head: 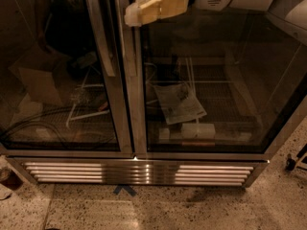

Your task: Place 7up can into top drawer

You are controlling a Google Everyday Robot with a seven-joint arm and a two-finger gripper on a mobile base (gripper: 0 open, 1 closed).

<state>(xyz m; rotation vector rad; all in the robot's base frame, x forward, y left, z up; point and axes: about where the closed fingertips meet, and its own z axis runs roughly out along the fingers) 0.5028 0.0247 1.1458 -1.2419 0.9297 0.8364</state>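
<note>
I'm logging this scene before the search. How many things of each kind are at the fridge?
Glass doors: 2
Printed paper: 1
Cardboard piece: 1
Blue floor mark: 1
End effector, top centre, before the doors: 1
Total: 6
</note>
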